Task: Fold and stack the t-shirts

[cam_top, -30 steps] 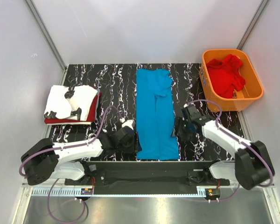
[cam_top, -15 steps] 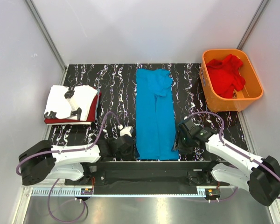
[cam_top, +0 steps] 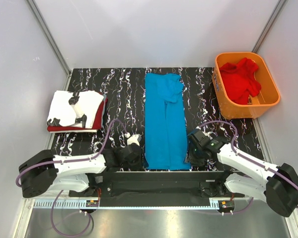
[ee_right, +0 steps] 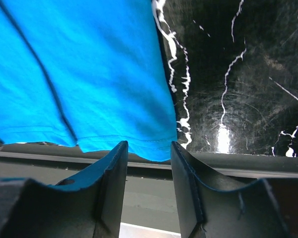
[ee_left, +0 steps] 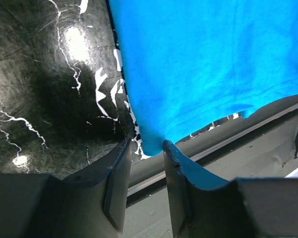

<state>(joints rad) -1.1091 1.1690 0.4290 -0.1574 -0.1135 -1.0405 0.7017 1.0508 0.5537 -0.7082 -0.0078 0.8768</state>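
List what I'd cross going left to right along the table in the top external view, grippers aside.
Folded stack of a white cloth t-shirt with black marks on a dark red cloth t-shirt → bright blue cloth t-shirt laid out long → orange plastic basket holding a brighter red cloth t-shirt.

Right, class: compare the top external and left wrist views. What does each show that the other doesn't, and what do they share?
Only top external: the orange basket holding a red t-shirt; the white t-shirt stacked on the dark red t-shirt. Only left wrist: a corner of the blue t-shirt at the tips of the left gripper, jaws apart. Both: blue t-shirt, left gripper, black marbled table.
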